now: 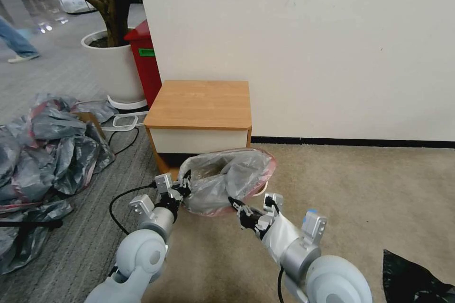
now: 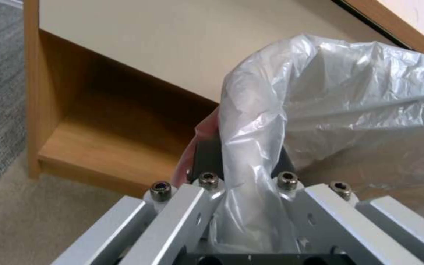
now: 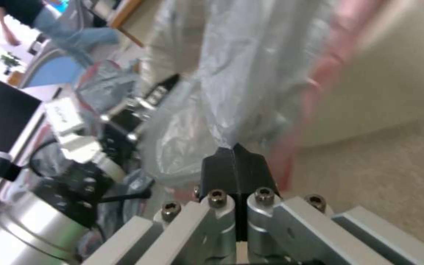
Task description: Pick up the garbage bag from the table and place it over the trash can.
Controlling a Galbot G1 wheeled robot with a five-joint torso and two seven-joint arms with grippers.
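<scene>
I have both grippers, left and right, pinching the bag; thin film may tear or slip off the can.

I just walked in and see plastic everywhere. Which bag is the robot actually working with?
Find the wooden nightstand against the white wall. Just in front of it, the garbage bag hangs stretched between the left gripper and right gripper. Unlike the heap of grey bags on the floor, it is single, held open, pink-rimmed.

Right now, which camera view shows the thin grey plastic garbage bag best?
The head view: the thin grey plastic garbage bag shows whole, held between both grippers. The left wrist view and the right wrist view show close parts of it.
</scene>
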